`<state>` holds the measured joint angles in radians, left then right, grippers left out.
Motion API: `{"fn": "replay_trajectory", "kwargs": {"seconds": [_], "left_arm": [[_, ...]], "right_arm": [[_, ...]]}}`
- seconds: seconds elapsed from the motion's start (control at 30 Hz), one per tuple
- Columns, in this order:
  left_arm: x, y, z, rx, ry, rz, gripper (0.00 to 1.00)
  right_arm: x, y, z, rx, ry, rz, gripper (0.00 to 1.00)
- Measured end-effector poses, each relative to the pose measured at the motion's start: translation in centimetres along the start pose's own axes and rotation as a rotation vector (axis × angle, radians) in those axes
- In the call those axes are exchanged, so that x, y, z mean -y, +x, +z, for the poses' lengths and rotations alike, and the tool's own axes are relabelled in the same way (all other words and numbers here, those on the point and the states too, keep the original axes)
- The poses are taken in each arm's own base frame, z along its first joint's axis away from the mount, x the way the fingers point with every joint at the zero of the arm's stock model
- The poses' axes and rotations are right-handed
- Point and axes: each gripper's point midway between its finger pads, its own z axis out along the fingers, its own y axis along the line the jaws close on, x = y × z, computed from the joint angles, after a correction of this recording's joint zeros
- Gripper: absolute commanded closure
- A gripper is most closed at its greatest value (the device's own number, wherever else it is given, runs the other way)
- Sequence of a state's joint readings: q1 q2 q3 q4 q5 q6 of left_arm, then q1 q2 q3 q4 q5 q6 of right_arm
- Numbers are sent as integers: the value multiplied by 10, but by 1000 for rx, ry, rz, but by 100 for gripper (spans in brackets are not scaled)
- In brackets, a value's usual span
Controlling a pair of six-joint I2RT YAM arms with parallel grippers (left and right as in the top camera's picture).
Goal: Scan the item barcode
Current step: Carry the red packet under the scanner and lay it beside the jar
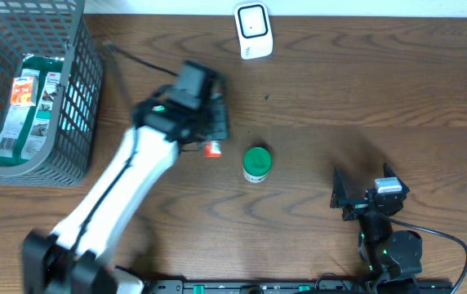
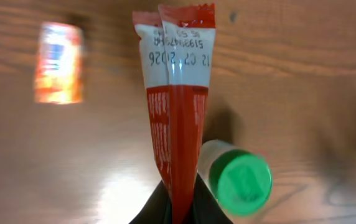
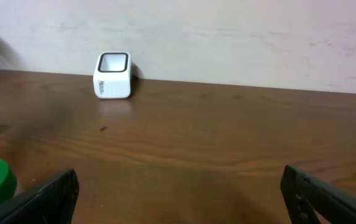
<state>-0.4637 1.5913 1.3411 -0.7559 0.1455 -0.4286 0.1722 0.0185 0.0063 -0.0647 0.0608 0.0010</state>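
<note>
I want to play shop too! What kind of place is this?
Probably a pretend shop checkout on a wooden table: a small white box-shaped scanner, a grey wire basket and a red and white sachet.

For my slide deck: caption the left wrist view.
Left jaws pinch a red-and-white sachet, date code showing; a green-capped bottle stands on the table behind.
</note>
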Motion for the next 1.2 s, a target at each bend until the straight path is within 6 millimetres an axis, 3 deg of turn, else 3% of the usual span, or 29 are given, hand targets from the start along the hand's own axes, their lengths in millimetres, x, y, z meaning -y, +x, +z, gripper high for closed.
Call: {"fn": "replay_trajectory", "kwargs": {"seconds": [0.2, 0.4, 0.47, 0.53, 0.6, 0.73, 0.83, 0.9, 1.0, 1.1, 1.2], "left_arm": [[8, 13, 63, -83, -28, 11, 90], [1, 11, 101, -92, -51, 5, 89], [-1, 11, 110, -94, -61, 2, 78], [-3, 12, 117, -98, -68, -2, 52], [-6, 13, 123, -101, -79, -7, 41], [-11, 8, 125, -84, -88, -19, 32], [-19, 6, 122, -90, -99, -21, 31], [-25, 1, 114, -88, -106, -29, 31], [-27, -28, 75, -11, -87, -57, 31], [-24, -78, -1, 173, -37, -61, 31], [-36, -115, -94, 400, -40, -69, 29]], "right_arm": [[0, 0, 0, 0, 0, 0, 1], [0, 0, 0, 0, 0, 0, 1], [0, 0, 0, 0, 0, 0, 1], [0, 0, 0, 0, 0, 0, 1], [0, 0, 0, 0, 0, 0, 1], [0, 0, 0, 0, 0, 0, 1], [0, 0, 0, 0, 0, 0, 1], [0, 0, 0, 0, 0, 0, 1], [0, 0, 0, 0, 0, 0, 1], [0, 0, 0, 0, 0, 0, 1], [0, 0, 0, 0, 0, 0, 1]]}}
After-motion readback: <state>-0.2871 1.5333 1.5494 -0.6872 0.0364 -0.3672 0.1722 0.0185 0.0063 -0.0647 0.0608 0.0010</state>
